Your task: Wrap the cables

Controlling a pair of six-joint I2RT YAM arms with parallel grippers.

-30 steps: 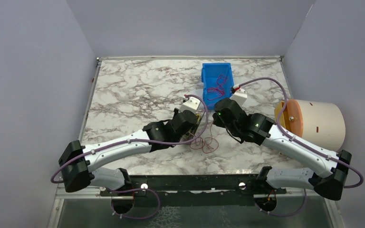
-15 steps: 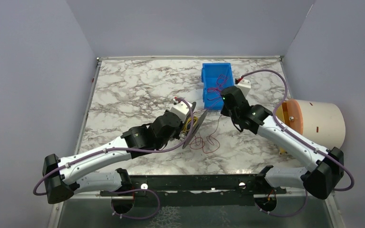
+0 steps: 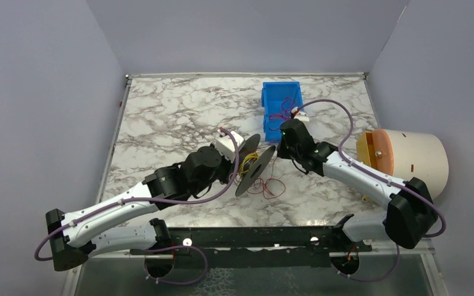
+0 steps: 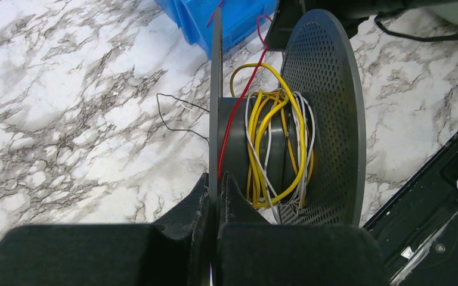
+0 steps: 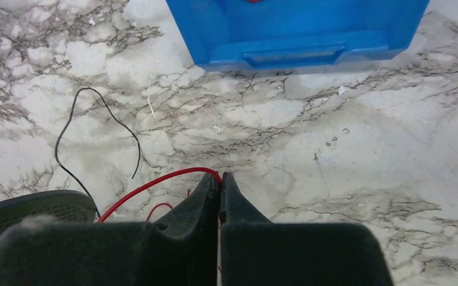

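A dark grey spool [image 3: 254, 165] with perforated flanges is held up on edge over the table's middle, with yellow and white cables [image 4: 274, 143] wound on its hub. My left gripper [image 4: 216, 179] is shut on the spool's near flange [image 4: 216, 89]. A red cable [image 4: 234, 113] runs over that flange toward the right arm; its loose loops [image 3: 271, 185] lie on the table. My right gripper [image 5: 219, 177] is shut on the red cable [image 5: 155, 182], just in front of the blue bin [image 5: 298, 30]. The spool's edge [image 5: 30, 205] shows at lower left in the right wrist view.
The blue bin [image 3: 282, 105] at the back holds more red cable. A thin black cable [image 5: 95, 137] lies loose on the marble beside the spool. A cream cylinder with an orange lid [image 3: 407, 159] lies at the right edge. The black front rail [image 3: 247, 237] runs along the near edge.
The left arm has raised the spool higher. The right gripper has moved down with the red cable.
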